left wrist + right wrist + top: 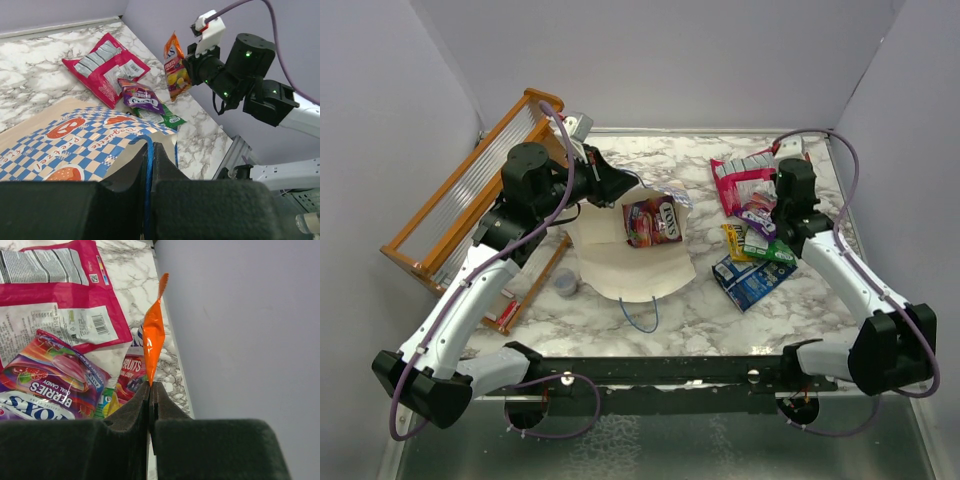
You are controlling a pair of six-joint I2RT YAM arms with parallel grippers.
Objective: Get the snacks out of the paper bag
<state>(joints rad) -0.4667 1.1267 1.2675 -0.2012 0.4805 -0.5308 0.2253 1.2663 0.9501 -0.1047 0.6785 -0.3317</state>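
Pinching thin blue string handle [148,160] of blue-and-white checkered paper bag [75,150] in left claw [150,150], jaws closed on it; I am judging this is holding bag mouth open. Right claw [150,390] is gripping small orange glossy packet [153,335] by one end, above pile beside large pink-red pouch [55,290]. Dark-red glossy packet [653,222] is lying in bag mouth. Grey right wall [240,315] is crowding drop spot; marble surface [700,320] is showing bare nearer me.

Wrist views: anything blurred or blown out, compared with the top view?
Left wrist view: the left gripper is dark and soft in the foreground, the paper bag beyond sharp. Right wrist view: the right gripper is equally dark, a small glare spot on the orange packet. Top external view: even light, faint shadows.
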